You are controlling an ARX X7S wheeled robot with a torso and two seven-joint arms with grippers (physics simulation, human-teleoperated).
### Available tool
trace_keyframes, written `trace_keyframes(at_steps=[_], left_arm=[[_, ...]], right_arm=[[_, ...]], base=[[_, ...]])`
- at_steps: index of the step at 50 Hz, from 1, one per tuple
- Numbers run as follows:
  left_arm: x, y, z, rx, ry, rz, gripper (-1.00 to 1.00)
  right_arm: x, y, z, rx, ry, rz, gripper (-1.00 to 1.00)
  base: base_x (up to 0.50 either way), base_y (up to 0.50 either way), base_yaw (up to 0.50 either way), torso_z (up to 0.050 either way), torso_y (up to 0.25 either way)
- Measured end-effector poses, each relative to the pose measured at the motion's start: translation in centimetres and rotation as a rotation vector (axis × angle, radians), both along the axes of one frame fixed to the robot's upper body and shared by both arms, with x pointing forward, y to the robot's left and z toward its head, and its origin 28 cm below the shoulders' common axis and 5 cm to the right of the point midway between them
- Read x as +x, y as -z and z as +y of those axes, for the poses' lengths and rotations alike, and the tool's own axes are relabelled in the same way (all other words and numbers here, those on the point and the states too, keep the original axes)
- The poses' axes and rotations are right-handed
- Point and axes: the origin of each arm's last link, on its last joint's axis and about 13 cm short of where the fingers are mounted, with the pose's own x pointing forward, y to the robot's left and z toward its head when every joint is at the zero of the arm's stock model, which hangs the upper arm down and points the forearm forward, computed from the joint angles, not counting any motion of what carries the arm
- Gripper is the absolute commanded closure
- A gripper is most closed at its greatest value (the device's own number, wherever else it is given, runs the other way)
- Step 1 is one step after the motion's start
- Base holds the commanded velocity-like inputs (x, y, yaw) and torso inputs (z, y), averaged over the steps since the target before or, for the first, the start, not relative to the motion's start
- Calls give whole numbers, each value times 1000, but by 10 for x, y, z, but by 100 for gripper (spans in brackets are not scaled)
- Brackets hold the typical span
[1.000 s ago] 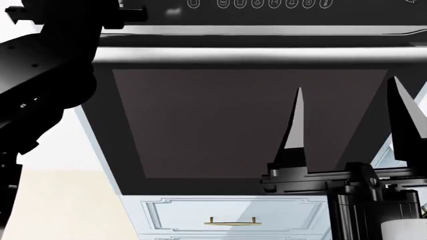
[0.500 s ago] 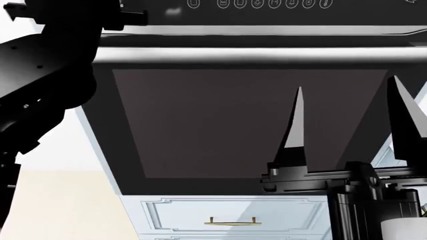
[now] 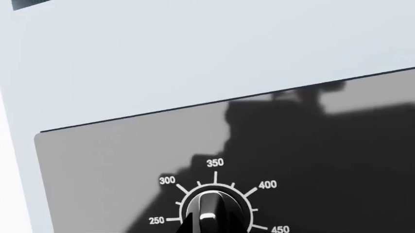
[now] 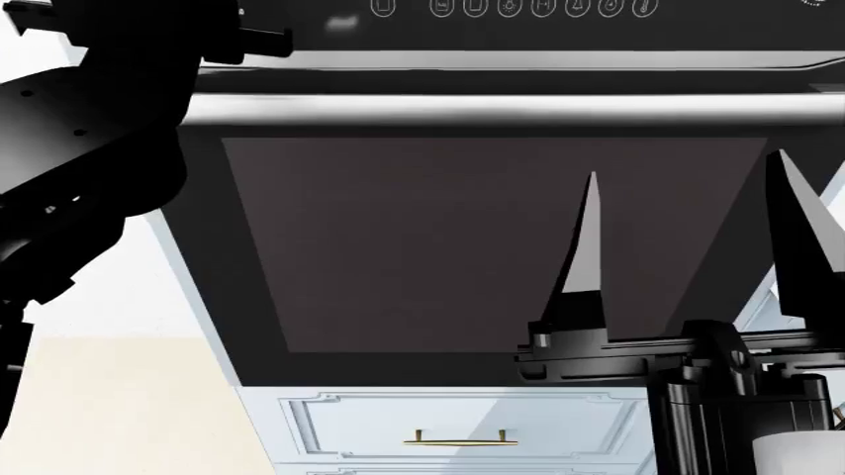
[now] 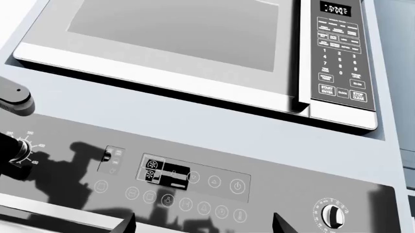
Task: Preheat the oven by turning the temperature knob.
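- Oven [image 4: 489, 237] dead ahead, dark glass door filling the head view; control strip [image 5: 194, 184] along its upper edge, beneath a microwave [image 5: 194, 43].
- Temperature knob [image 3: 211, 213] at the strip's left end, ringed by marks from 250 to 450; second knob [image 5: 332, 213] at the far end, to be left alone.
- Left claw [image 3: 206, 224] right at the temperature knob, mostly out of frame; clenched or released cannot be told.
- Right claw [image 4: 687, 247] released, fingers wide apart, idle before the door.
- Best done by seating both left fingers squarely on the knob, then rolling the wrist about the knob's axis, without pulling outward.
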Motion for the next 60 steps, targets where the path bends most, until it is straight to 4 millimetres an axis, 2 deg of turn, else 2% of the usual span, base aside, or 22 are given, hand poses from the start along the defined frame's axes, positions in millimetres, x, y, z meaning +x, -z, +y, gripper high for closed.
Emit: trace_keyframes(at_steps=[60], left_arm=[[1,7,3,163,-49,-3,100]], right_arm=[[-1,0,0,-2,2,-1,-100]], base=[[-1,-1,0,0,0]])
